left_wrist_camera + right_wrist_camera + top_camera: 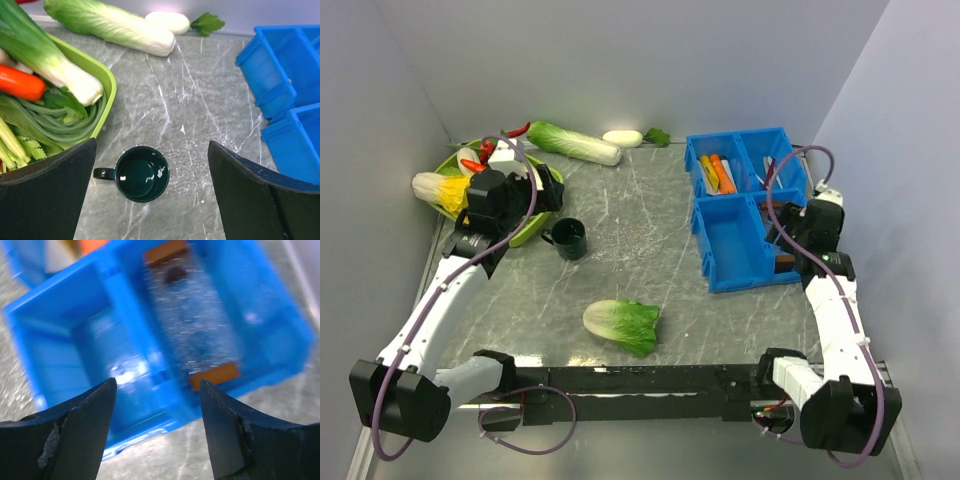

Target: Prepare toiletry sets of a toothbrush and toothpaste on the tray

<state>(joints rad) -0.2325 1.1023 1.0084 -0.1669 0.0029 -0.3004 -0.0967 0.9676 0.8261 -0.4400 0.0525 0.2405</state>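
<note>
The blue tray (715,272) with its compartments stands on the right of the table. A yellow toothpaste (709,172) and an orange toothpaste (722,173) lie in its back left compartment. Thin toothbrush sticks (767,172) show in the back right compartment, partly behind a cable. My right gripper (788,256) hangs open over the tray's front right corner. In the blurred right wrist view, my right gripper (157,385) holds nothing above the tray wall (50,340). My left gripper (548,187) is far from the tray, open and empty, above a dark green mug (142,173).
A green basket (533,230) full of vegetables sits at the back left. The mug (568,238) stands beside it. A cabbage (620,325) lies near the front middle. A long cabbage (575,143) and a white radish (622,138) lie along the back wall.
</note>
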